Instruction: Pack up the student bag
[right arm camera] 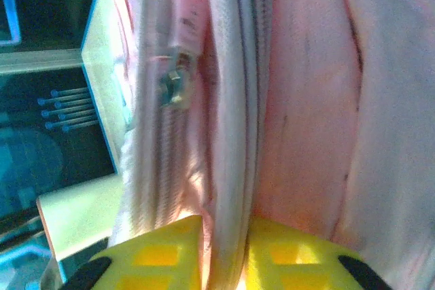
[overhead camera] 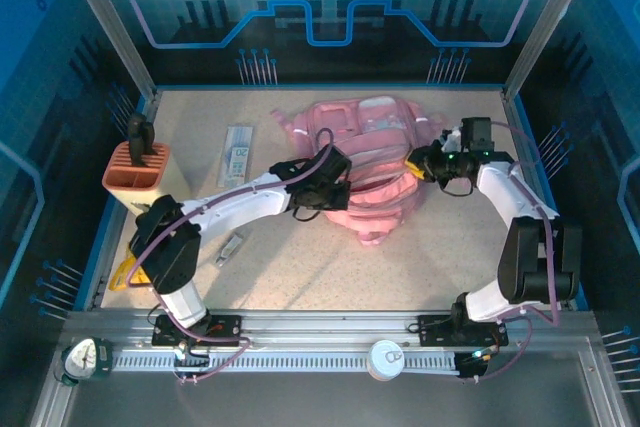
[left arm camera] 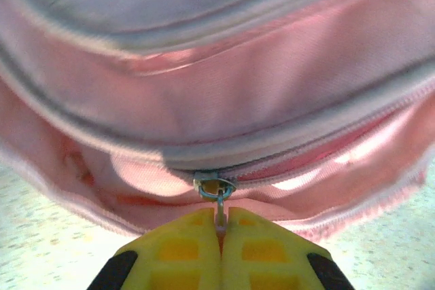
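Observation:
The student bag (overhead camera: 375,162), soft and pink, lies in the middle back of the table. My left gripper (overhead camera: 325,187) is at its left front side. In the left wrist view its yellow fingers (left arm camera: 221,219) are pressed together on the thin metal tab of a zipper pull (left arm camera: 216,187), with the zip line running right from it. My right gripper (overhead camera: 418,162) is at the bag's right side. Seen from the right wrist, its opening jaws (right arm camera: 224,225) straddle a pale piped seam of the bag (right arm camera: 306,100); another zipper slider (right arm camera: 173,86) hangs further up that seam.
A salmon-orange pen holder (overhead camera: 137,169) with a dark object in it stands at the left edge. A flat long packet (overhead camera: 238,154) lies behind the left arm, a small grey item (overhead camera: 230,247) in front of it. Something yellow (overhead camera: 122,272) lies by the left rim.

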### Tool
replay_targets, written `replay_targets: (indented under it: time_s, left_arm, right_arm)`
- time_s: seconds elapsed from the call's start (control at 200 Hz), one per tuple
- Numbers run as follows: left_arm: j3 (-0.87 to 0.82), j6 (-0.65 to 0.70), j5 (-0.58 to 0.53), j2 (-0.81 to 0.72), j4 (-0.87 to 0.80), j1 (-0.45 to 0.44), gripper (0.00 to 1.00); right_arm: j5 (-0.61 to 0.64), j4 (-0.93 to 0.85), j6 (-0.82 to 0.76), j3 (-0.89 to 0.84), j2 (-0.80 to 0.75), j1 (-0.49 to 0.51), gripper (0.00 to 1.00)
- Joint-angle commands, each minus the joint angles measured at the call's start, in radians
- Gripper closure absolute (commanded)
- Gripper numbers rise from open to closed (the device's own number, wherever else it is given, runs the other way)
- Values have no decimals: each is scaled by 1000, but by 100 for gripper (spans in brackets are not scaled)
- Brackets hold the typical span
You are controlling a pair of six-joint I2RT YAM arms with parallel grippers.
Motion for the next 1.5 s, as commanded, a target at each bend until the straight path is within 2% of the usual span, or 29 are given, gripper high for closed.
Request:
replay_targets:
  time_s: [0.0, 0.175, 0.3, 0.48, 0.65, 0.795, 0.971, 1.106, 1.196, 1.356, 1.496]
  left_arm:
    - [85, -18, 38, 44, -1, -37, 100]
    - [150, -4, 51, 100, -9, -39, 100]
    - [165, 4, 62, 106, -4, -40, 100]
    - [165, 6, 60, 101, -15, -43, 100]
    - [150, 4, 60, 90, -11, -47, 100]
    - [150, 5, 58, 86, -9, -48, 100]
    - [153, 38, 29, 77, -42, -47, 100]
    - [139, 114, -83, 47, -113, -44, 100]
    - [91, 157, -170, 7, -133, -23, 100]
    - [-28, 229, -192, -48, -80, 58, 100]
    - [-49, 290, -182, -39, -36, 132, 100]
  right_arm:
    - [29, -13, -50, 26, -56, -11, 66]
    - [-78, 24, 31, -148, -192, 1, 49]
    - [-104, 99, 134, -271, -269, 75, 42]
    - [-84, 237, 269, -309, -238, 184, 42]
    - [-28, 369, 360, -302, -166, 241, 50]
    - [38, 345, 329, -248, -102, 288, 58]
    - [57, 320, 298, -224, -92, 283, 82]
    - [47, 275, 262, -234, -119, 247, 100]
    - [12, 242, 232, -242, -133, 199, 100]
    - [-38, 149, 146, -225, -150, 135, 100]
    - [-63, 122, 120, -246, -176, 112, 100]
